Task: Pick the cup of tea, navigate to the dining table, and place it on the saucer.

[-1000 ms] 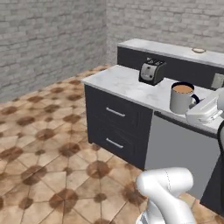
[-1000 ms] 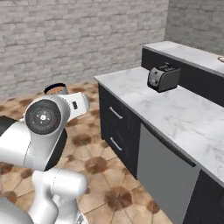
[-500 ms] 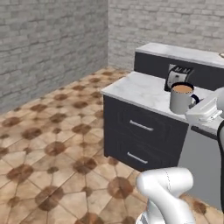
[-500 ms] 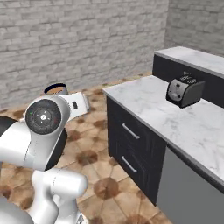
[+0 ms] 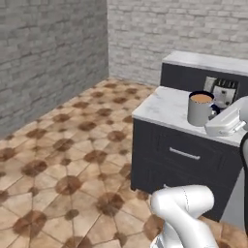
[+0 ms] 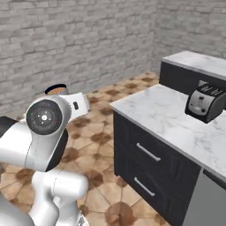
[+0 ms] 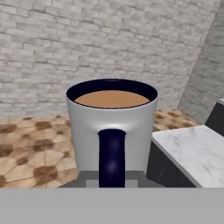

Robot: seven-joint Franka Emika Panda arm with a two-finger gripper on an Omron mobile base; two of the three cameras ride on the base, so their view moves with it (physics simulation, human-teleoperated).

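Your gripper's fingertips are hidden in all three views; in the hand view the cup of tea (image 7: pixel 112 131) covers where they would rise, so you cannot tell how the jaws stand. The cup's base is cut off there by the bottom band. In the right base view the arm's big joint hides all but the cup's rim (image 6: pixel 56 89). The toaster (image 5: pixel 222 92) sits partly behind the cup and hand in the left base view. The counter (image 6: pixel 176 119) runs off the right edge
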